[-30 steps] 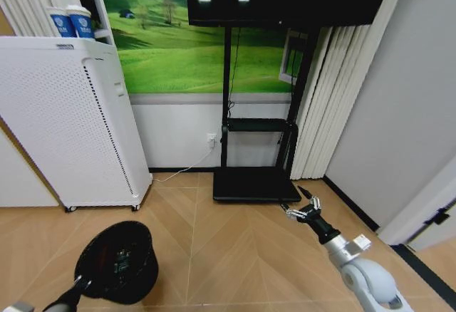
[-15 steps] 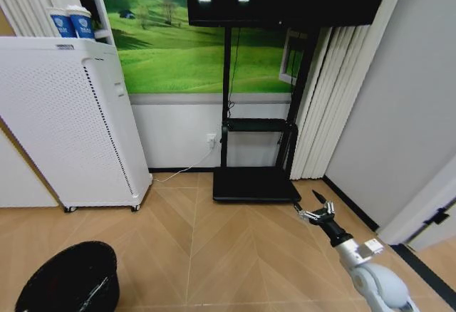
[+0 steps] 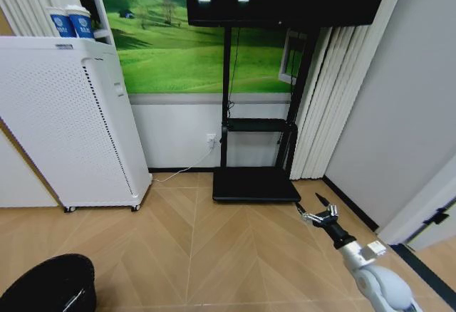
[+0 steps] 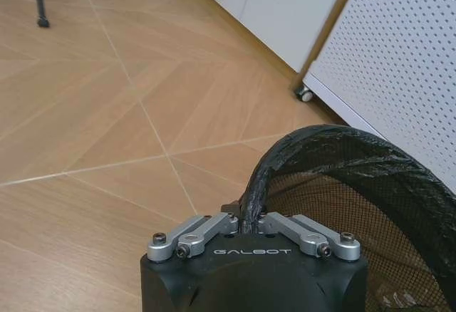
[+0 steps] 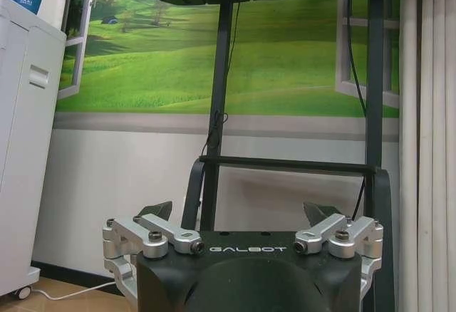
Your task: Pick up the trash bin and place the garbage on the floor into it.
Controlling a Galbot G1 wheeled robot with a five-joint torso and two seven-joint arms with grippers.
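Left gripper (image 4: 251,221): my jaws were pinched shut on the rim of the trash bin (image 4: 370,205), mouth opening up toward my wrist.
Bin position: low at my left side, above the wood floor (image 3: 235,255), near the white cabinet (image 3: 64,120).
Right gripper (image 3: 322,216): my jaws stood wide, empty, facing the TV stand (image 3: 256,177).
Garbage: I could not spot any on the floor.
Nearer arm: judged undecided until litter appears.

One trash bin (image 3: 46,283), two paper cups (image 3: 71,21)
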